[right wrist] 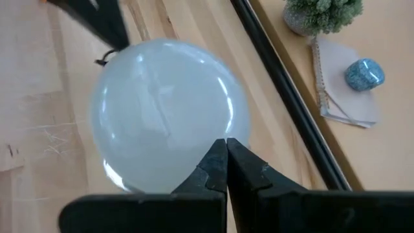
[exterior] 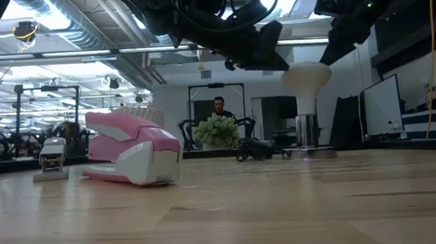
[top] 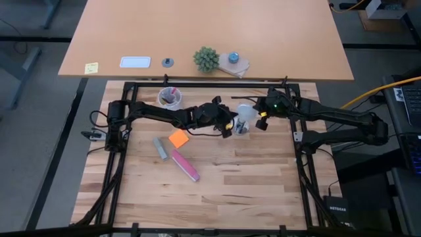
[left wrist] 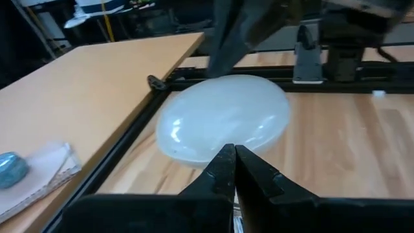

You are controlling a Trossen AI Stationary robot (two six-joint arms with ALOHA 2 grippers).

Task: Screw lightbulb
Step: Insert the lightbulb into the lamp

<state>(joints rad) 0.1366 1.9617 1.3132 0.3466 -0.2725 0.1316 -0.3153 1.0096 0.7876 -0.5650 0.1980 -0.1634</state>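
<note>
The white frosted lightbulb (exterior: pixel 306 78) stands upright with its narrow base in a shiny metal socket (exterior: pixel 307 136) on the table, a black cord (exterior: pixel 258 151) beside it. It also shows in the high view (top: pixel 245 116). My left gripper (left wrist: pixel 233 153) is shut, just left of and above the bulb's round top (left wrist: pixel 223 116). My right gripper (right wrist: pixel 226 145) is shut, just right of and above the round top (right wrist: pixel 165 116). In the low view both dark grippers, left (exterior: pixel 263 48) and right (exterior: pixel 340 38), flank the bulb. My left gripper has its shut fingertips (left wrist: pixel 223 162) at the bulb's round top, coming from the table's left and slanting down; I cannot tell whether it touches the bulb. My right gripper has its shut fingertips (right wrist: pixel 217 158) at the round top from the table's right, slanting down; I cannot tell whether it touches.
A pink stapler (top: pixel 185 164), an orange pad (top: pixel 177 138) and a grey block (top: pixel 160 148) lie left of and nearer than the bulb. A white cup with pens (top: pixel 170 99) stands at the far left. A small plant (top: pixel 206 59) and a blue stone (right wrist: pixel 364 73) sit on the desk beyond.
</note>
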